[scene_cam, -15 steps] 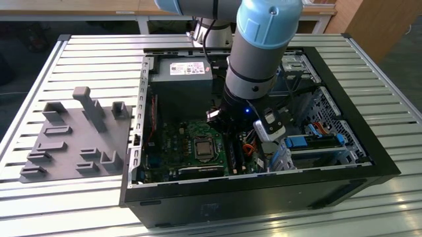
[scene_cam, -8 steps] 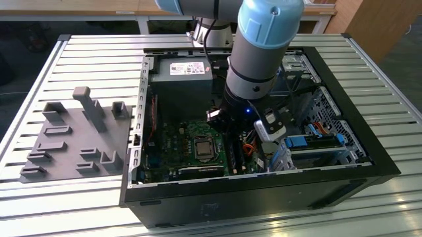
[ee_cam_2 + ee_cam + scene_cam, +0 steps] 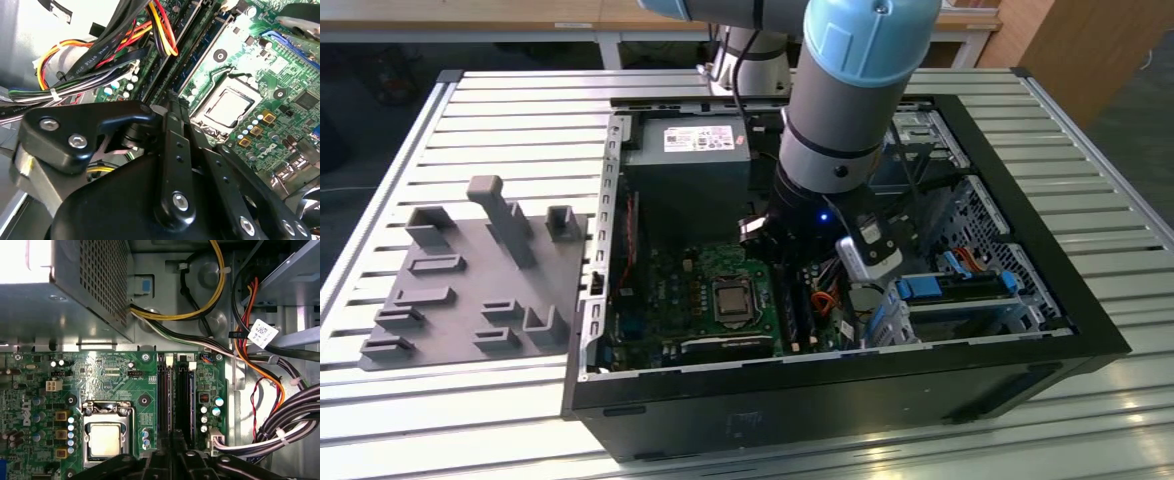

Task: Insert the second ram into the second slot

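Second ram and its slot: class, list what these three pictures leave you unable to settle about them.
- Exterior view: the arm covers the slots.
- First wrist view: the end effector cuts off the slots' near end; how far the ram is seated is unclear.
- Second wrist view: the end effector's black body hides what it holds, if anything.

Arm inside the open computer case [image 3: 854,390]

The robot arm [image 3: 847,110] reached down over the motherboard [image 3: 694,300]; a grey fixture plate [image 3: 467,290] lay on the slatted tabletop [image 3: 494,110].
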Tool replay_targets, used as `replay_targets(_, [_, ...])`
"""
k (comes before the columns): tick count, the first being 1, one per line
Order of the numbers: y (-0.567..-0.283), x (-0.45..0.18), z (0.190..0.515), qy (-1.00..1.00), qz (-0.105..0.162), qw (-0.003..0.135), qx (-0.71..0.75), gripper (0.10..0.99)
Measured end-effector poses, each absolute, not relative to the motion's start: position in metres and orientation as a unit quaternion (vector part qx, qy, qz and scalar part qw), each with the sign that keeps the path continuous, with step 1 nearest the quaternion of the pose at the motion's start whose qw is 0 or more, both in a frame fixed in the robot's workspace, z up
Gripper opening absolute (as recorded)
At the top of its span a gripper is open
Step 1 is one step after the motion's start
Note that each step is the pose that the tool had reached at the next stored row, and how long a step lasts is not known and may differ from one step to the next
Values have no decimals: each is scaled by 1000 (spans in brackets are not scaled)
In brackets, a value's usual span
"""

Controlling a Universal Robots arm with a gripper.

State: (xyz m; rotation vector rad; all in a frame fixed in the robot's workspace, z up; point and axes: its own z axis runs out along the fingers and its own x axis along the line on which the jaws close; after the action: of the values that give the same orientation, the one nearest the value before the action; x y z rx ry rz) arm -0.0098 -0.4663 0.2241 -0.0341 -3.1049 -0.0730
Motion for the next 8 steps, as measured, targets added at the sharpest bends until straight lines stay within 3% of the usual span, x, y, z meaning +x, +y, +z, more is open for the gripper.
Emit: replay_targets(8, [-466, -10, 224, -1000, -23, 18, -11, 106])
